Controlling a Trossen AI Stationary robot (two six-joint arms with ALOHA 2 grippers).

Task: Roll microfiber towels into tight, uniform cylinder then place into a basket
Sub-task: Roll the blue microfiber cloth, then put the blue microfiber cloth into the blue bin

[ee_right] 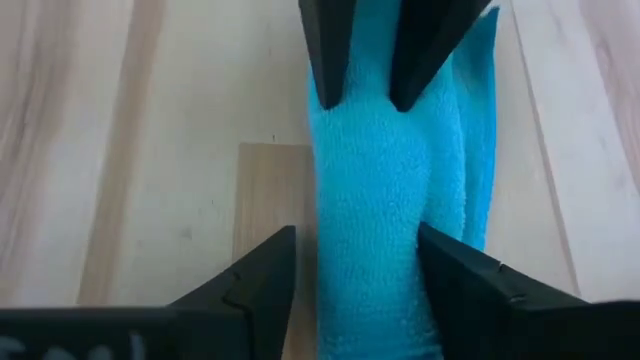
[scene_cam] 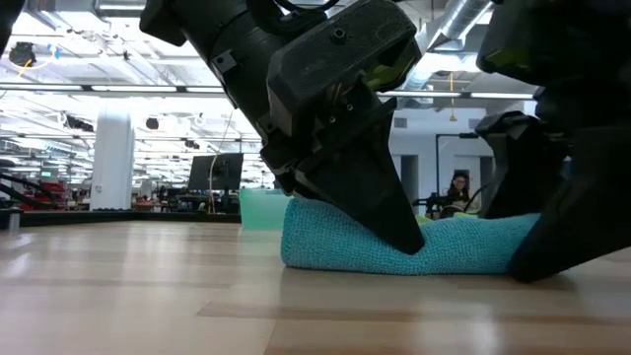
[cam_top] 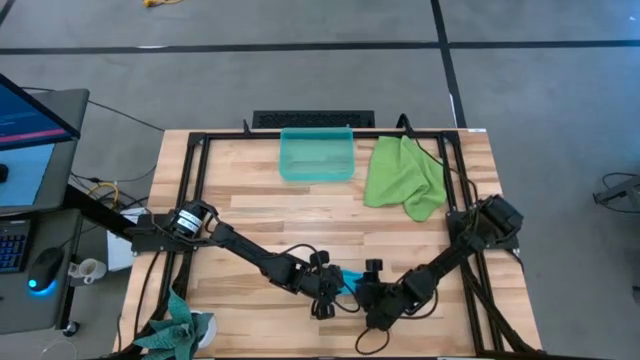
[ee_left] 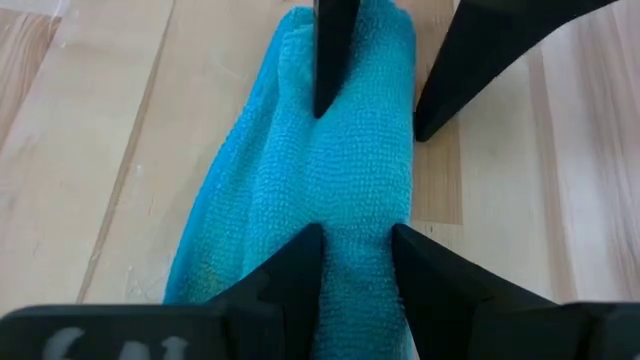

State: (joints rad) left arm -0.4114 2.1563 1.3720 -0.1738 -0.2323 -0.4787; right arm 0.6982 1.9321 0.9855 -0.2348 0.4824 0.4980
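Observation:
The sky-blue microfiber towel [cam_top: 349, 278] lies rolled up on the wood near the table's front edge, its length running left to right [scene_cam: 335, 247]. My left gripper [ee_left: 357, 235] stands part open astride it near the middle. My right gripper [ee_right: 355, 235] stands open astride the roll's right end [scene_cam: 523, 242]. The lime green towel [cam_top: 405, 175] lies crumpled on the table at the far right. The see-through teal basket [cam_top: 317, 153] stands at the far edge with nothing in it. My left gripper has the roll's two long sides [ee_left: 350, 215] between its part-open fingers, slanting down from the table's left. The roll lies on the table and is dented in under the finger [scene_cam: 399, 232]. My right gripper's one finger [ee_right: 455, 275] stands in the crease between the roll and its loose edge [ee_right: 480, 150], against the cloth. The other finger [ee_right: 265, 275] stands on the table beside the roll, with a sliver of wood showing between them.
A dark teal-green cloth [cam_top: 180, 328] lies bunched at the table's near left corner. Black frame rails [cam_top: 195, 200] run along the table's sides. Bare wood lies between the roll and the basket.

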